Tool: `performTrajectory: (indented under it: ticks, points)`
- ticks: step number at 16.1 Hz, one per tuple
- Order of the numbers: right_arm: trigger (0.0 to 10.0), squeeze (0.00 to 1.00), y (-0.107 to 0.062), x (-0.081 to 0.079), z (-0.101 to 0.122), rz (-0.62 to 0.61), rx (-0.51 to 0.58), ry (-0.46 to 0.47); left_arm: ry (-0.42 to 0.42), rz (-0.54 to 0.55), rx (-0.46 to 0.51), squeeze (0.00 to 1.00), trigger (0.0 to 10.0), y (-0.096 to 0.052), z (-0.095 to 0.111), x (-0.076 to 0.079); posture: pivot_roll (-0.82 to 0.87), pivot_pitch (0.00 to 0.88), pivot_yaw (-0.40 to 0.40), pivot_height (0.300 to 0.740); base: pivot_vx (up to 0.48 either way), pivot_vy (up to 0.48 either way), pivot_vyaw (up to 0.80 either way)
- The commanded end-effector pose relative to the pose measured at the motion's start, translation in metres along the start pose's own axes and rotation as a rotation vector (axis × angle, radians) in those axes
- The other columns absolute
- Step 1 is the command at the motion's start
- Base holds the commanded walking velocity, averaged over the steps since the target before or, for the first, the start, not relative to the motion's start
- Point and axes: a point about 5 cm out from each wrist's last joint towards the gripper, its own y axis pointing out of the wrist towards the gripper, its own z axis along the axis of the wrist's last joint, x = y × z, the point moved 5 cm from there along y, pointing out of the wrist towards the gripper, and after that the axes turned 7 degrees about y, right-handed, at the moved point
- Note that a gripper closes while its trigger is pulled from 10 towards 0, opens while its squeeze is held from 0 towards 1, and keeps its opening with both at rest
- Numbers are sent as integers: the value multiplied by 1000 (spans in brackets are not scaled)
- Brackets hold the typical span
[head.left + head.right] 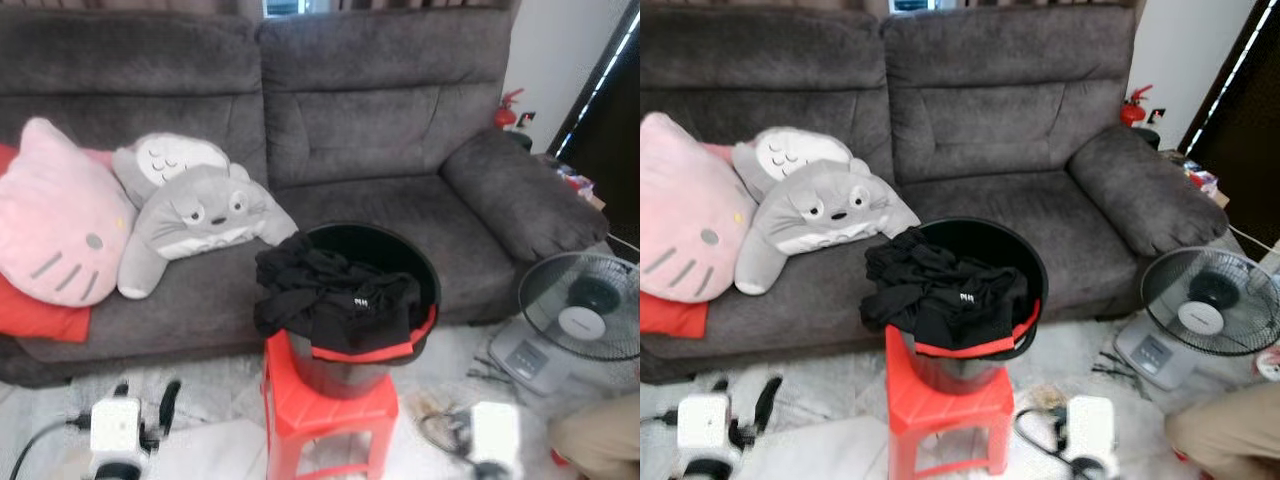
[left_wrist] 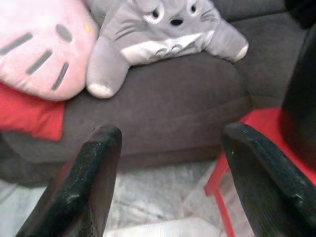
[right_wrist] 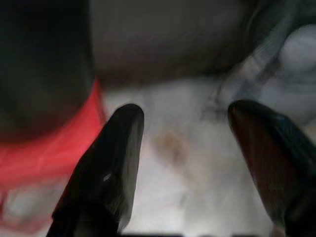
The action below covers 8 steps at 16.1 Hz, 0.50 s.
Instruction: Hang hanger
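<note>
White wrist blocks, long black fingers

The left gripper (image 1: 145, 410) has a white boxy housing with a black cable; the right gripper (image 3: 197, 163) has a matching white block. The fingers (image 2: 84, 182) are matte black, rounded and scuffed.

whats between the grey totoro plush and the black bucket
In the left eye view, hardly any gap separates the totoro plush from the black bucket; black clothes drape over the bucket's near rim.

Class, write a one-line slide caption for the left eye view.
Black clothes heaped in a black bucket on a red stool before a grey sofa.
</note>
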Motion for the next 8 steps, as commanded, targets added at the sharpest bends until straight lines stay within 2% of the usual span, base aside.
performTrajectory:
  ticks: [1,2,3,4,7,8]
  points:
    - [10000,0,2,-1,19,-7,78,-5,8,-4,44,0,10000,-1,9,2,24,0,-67,740,0,0,0]
    - [10000,0,0,-1,26,-11,115,-10,10,2,61,0,10000,-7,14,1,24,0,-67,740,0,0,0]
    - [10000,0,-8,5,31,-26,176,-21,10,12,73,0,10000,-23,21,-1,20,0,-66,740,0,0,0]
    - [10000,0,-15,10,33,-32,204,-33,7,11,61,0,10000,-31,26,-1,20,0,-66,740,0,0,0]
    - [10000,0,-26,12,38,-21,224,-61,-5,14,30,0,10000,-36,21,-2,12,0,-69,740,0,0,0]
    - [10000,0,-29,4,28,25,164,-72,-6,-2,-11,0,10000,-36,10,0,4,0,-70,740,0,0,0]
